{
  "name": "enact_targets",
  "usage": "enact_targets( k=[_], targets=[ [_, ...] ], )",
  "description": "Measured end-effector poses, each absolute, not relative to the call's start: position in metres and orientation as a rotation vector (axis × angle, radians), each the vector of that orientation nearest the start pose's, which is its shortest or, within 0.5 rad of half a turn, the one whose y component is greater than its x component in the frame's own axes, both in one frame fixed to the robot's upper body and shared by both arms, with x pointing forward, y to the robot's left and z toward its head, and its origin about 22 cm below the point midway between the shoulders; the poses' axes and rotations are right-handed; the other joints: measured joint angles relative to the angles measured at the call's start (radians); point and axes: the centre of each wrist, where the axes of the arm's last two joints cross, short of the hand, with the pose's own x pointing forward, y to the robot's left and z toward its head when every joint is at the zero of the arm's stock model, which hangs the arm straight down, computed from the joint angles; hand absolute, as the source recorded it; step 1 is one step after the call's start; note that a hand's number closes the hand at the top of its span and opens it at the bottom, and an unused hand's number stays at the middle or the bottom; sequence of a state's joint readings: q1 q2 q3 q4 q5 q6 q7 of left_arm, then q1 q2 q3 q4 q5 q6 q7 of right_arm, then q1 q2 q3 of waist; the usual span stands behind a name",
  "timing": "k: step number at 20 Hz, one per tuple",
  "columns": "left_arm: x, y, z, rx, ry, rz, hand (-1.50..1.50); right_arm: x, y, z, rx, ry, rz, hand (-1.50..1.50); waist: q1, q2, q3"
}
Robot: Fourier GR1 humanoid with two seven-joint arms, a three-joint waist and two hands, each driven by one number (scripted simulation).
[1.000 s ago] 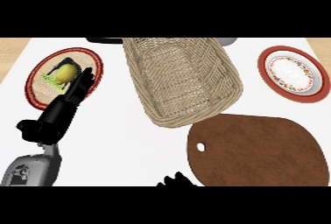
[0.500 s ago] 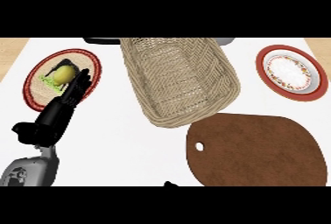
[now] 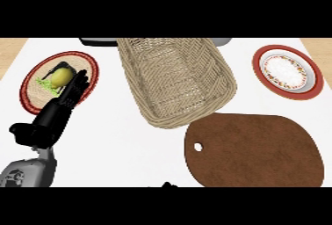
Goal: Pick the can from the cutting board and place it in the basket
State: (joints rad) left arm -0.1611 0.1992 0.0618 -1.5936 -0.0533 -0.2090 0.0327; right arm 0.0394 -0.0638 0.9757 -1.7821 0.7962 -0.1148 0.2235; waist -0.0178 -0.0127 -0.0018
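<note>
The brown cutting board point(image 3: 259, 149) lies at the lower right with nothing on it; a small hole sits near its left edge. No can shows anywhere in the head view. The woven basket point(image 3: 175, 83) lies in the middle, tilted, and its inside looks bare. My left hand point(image 3: 55, 116) is open at the left, its straight fingers reaching over the edge of a red-rimmed plate point(image 3: 32, 94). Only a black tip of my right hand point(image 3: 167, 185) peeks in at the lower edge, left of the board.
The left plate holds a yellow-green fruit point(image 3: 60, 77) on some greens. A second red-rimmed plate point(image 3: 311, 90) with an empty, patterned white dish stands at the upper right. A grey object point(image 3: 97, 41) lies behind the basket. Wooden counter shows at both upper corners.
My left hand has drifted slightly left and farther onto the plate. The right hand's fingers have sunk toward the lower edge until only a tip shows.
</note>
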Motion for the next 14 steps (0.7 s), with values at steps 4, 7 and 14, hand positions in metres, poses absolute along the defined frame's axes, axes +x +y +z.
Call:
enact_targets(
  k=[4,7,14],
  targets=[
    [0.277,0.269,0.056,0.060,-1.674,-0.361,0.00,0.129,-0.047,0.037,-0.119,-1.766,1.094,1.50,-0.005,-0.001,-0.001],
    [0.277,0.270,0.056,0.063,-1.671,-0.367,0.00,0.138,-0.051,0.044,-0.220,-1.802,1.092,1.50,-0.002,-0.002,-0.002],
    [0.278,0.269,0.056,0.052,-1.679,-0.378,0.00,0.158,-0.049,0.107,-0.364,-1.915,0.973,1.50,0.017,0.005,-0.002]
  ],
)
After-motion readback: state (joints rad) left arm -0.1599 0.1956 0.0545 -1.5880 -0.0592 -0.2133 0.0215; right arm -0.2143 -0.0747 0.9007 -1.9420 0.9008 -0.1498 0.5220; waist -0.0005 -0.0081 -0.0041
